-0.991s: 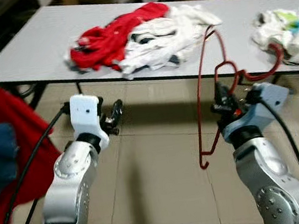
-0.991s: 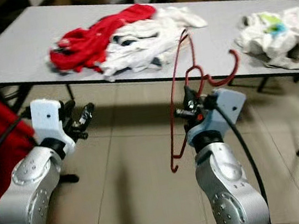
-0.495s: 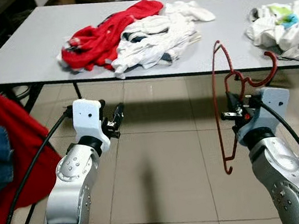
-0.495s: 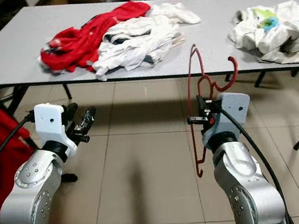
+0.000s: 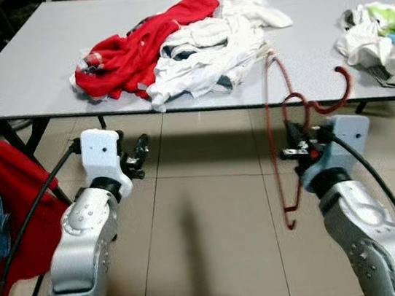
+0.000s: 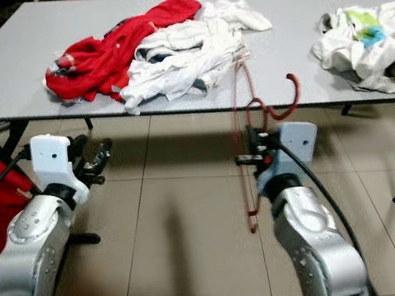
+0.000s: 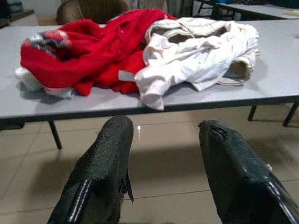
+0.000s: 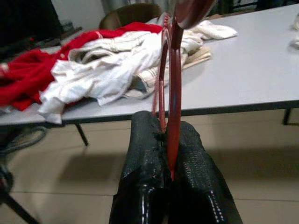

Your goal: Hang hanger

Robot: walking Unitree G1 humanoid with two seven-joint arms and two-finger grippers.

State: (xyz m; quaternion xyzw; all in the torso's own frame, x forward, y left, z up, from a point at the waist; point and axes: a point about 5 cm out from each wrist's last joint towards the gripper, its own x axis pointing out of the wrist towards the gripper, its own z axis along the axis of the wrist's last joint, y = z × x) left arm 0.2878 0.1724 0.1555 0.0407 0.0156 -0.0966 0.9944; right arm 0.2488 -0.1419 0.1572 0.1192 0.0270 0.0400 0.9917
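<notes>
A dark red wire hanger [image 5: 275, 137] hangs upright in front of the grey table [image 5: 24, 69], its hook [image 5: 337, 91] curling toward the right. My right gripper [image 5: 294, 145] is shut on the hanger near its neck; in the right wrist view the wire [image 8: 173, 93] is pinched between the two black fingers [image 8: 145, 186]. My left gripper [image 5: 140, 156] is held up below the table's front edge, open, with nothing between its fingers [image 7: 107, 172].
On the table lie a red garment [image 5: 132, 50] tangled with white clothes [image 5: 213, 50], and another white pile [image 5: 384, 37] at the right. A red and blue cloth [image 5: 0, 212] hangs at my left. Tiled floor [image 5: 210, 234] lies below, with table legs behind.
The view has shifted a little. The right gripper still holds the hanger, which now sits closer to the table edge and slightly more to the left. The left gripper stays open.
</notes>
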